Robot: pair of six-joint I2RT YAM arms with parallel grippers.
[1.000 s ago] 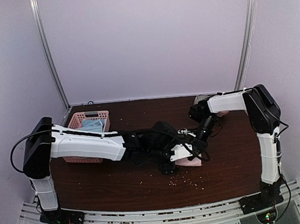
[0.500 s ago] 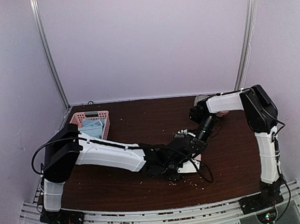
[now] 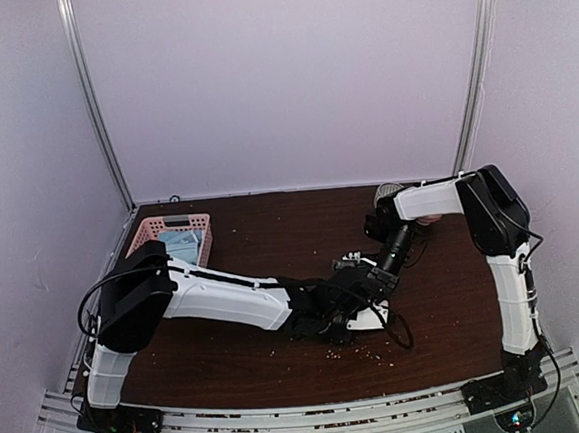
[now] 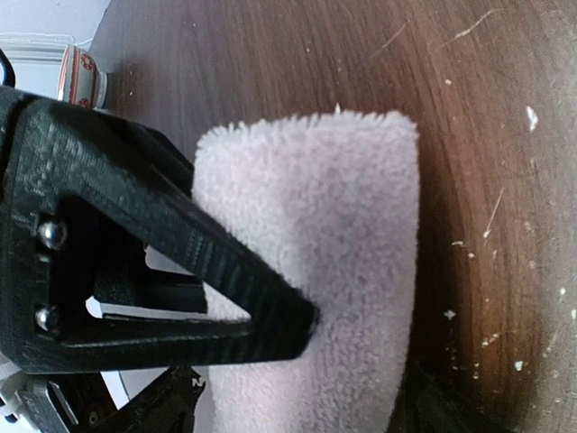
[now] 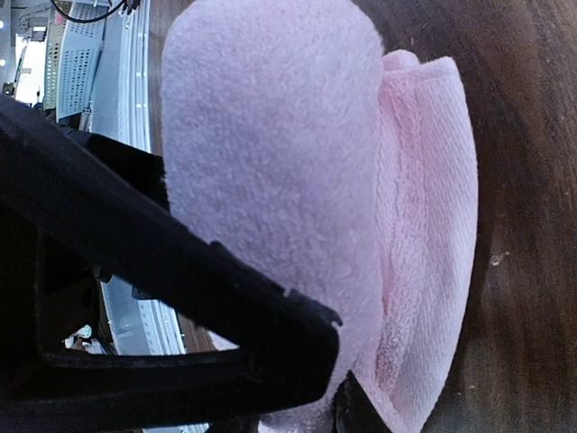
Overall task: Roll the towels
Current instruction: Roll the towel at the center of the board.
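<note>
A pink basket (image 3: 174, 220) holding pale blue cloths (image 3: 179, 243) sits at the back left of the table (image 3: 270, 223). Well to the right of the basket and nearer the front, the pink towel (image 5: 270, 135) lies rolled on the wood, the left fingers (image 4: 180, 234) set wide and clasping it across its width. Farther right of the basket, the right fingers (image 5: 180, 271) are nearly closed, pinching one end of the roll.
</note>
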